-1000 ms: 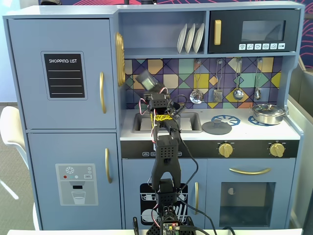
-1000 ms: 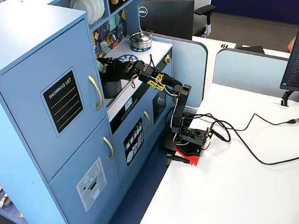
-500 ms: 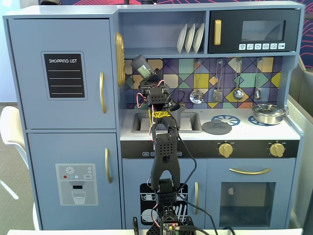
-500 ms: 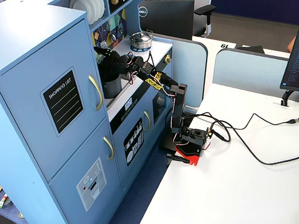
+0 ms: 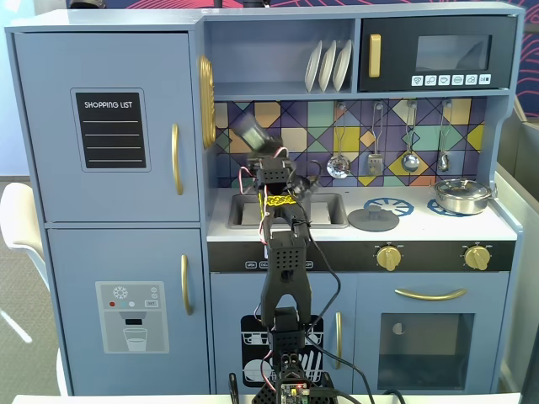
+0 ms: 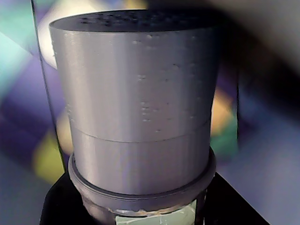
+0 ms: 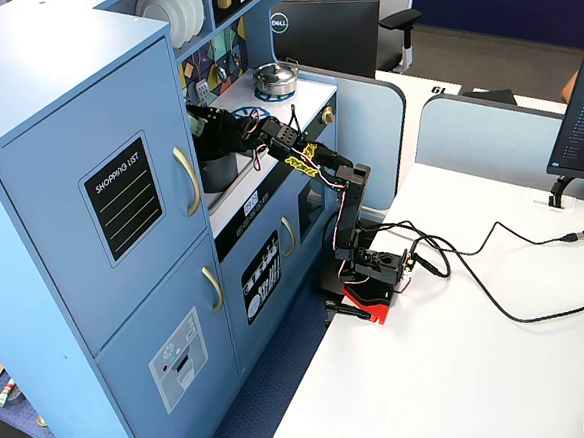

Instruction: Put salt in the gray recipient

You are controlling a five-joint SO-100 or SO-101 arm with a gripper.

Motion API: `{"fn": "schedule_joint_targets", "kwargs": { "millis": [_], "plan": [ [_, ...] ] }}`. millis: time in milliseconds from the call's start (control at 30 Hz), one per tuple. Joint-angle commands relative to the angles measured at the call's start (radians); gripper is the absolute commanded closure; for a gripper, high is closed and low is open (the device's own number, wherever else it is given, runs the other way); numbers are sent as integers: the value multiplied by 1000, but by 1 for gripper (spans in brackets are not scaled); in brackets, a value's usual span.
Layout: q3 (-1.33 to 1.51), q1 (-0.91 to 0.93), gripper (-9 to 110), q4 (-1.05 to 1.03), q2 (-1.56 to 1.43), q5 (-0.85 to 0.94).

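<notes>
Between the fingers of the gripper (image 5: 253,143) sits the salt (image 6: 140,117), pinched near its lower body so that the wrist view is filled by its gray cap, with a sliver of pale green label at the bottom edge. From the front fixed view the shaker (image 5: 249,135) appears tipped over at an angle, raised in front of the tiled backsplash (image 5: 438,126) above the sink area (image 5: 324,210). The arm (image 7: 308,163) reaches from its base on the white desk (image 7: 463,367) into the toy kitchen (image 7: 66,145). From the side fixed view a dark gray cylinder, probably the gray recipient (image 7: 219,171), stands on the counter just under the held shaker; the front view hides it behind the arm. My reading: pickup and carry are done, and the tilt suggests pouring or shaking is at hand. Whether the cap sits squarely over the pot's mouth cannot be told. Setting the shaker back down may remain.
</notes>
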State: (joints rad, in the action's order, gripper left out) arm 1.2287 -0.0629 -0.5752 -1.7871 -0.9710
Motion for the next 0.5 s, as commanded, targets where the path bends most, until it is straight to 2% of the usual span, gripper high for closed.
{"fn": "schedule_joint_targets", "kwargs": {
  "millis": [0, 100, 300, 467],
  "plan": [
    [-178, -31, 101, 35, -12, 37],
    [-169, -15, 101, 0, -15, 34],
    [80, 69, 101, -57, -110, 9],
    [146, 61, 101, -43, -135, 32]
  ]
}}
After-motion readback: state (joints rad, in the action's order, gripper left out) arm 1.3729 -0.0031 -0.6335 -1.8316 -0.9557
